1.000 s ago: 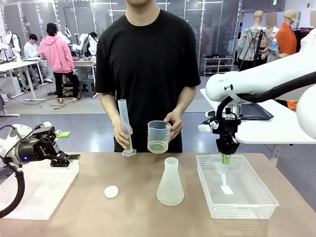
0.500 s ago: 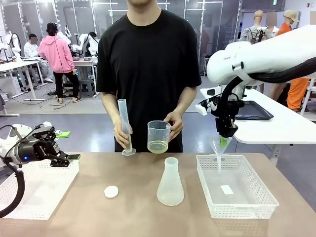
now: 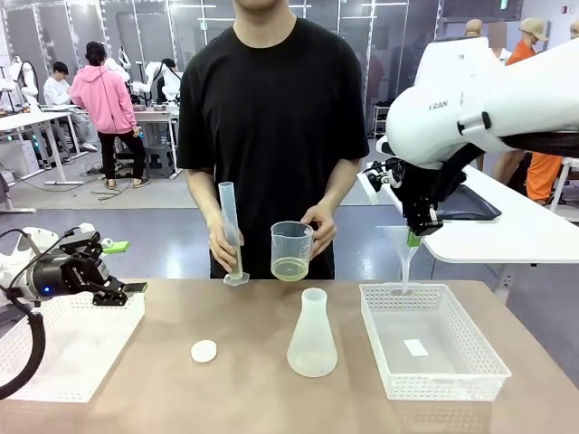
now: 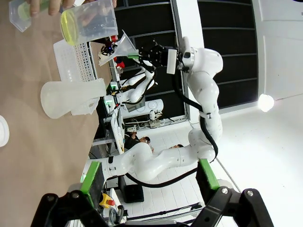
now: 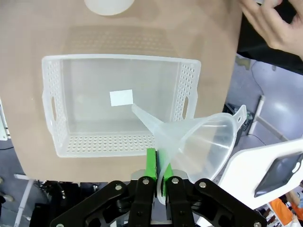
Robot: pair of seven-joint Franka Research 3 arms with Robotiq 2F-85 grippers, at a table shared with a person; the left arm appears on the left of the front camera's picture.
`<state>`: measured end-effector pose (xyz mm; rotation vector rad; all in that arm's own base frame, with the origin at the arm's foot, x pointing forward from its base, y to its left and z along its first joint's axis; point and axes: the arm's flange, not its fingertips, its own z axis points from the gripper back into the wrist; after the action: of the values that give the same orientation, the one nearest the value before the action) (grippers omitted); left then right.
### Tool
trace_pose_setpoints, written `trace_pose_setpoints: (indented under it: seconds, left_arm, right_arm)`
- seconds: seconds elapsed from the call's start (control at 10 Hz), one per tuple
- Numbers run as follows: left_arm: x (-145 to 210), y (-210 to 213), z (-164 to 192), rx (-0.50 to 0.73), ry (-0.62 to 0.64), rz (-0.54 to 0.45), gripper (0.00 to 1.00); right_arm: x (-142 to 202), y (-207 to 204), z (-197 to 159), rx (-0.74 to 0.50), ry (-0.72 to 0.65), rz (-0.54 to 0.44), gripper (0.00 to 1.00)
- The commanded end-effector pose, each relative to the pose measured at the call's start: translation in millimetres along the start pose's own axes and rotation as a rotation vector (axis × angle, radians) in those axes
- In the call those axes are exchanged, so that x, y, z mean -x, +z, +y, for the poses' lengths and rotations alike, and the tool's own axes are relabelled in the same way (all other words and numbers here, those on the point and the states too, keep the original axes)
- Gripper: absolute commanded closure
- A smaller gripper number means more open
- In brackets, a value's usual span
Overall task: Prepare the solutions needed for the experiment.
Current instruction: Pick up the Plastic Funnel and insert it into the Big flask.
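1 step underway: right gripper (image 3: 413, 237) clamped on funnel (image 3: 403, 251) above basket (image 3: 443, 387); left gripper (image 3: 124, 267) wide open, empty. Solution (image 3: 289, 268) sits in person's beaker (image 3: 291, 237); flask (image 3: 312, 339) looks empty, funnel placement and pouring left.

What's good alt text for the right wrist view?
The right tool is shut on the rim of a clear funnel, holding it above a white basket on the table, with a white slip lying in the basket. A flask shows at the top edge and a person's hand at top right.
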<state>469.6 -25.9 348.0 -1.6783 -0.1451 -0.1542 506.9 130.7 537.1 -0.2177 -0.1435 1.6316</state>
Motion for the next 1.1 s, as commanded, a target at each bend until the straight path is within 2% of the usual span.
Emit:
trace_pose_setpoints:
  seconds: [0.0,0.6,0.7,0.8,1.0]
  left_arm:
    - [-1.0,-1.3,-0.9,0.009,-0.006,-0.010,0.00]
    - [-1.0,-1.3,-0.9,0.009,-0.006,-0.010,0.00]
    - [-1.0,-1.3,-0.9,0.009,-0.006,-0.010,0.00]
    - [-1.0,-1.3,-0.9,0.009,-0.006,-0.010,0.00]
    - [-1.0,-1.3,-0.9,0.009,-0.006,-0.010,0.00]
  right_arm:
    - [-3.6,-5.6,17.5,0.052,-0.038,0.029,1.00]
    - [-2.6,3.9,9.6,0.021,-0.009,0.006,1.00]
    - [-2.9,1.3,14.5,0.026,-0.018,0.001,0.95]
    - [-16.8,3.8,16.6,0.093,0.091,-0.036,0.95]
    - [-46.8,20.3,19.7,0.178,0.179,-0.035,0.95]
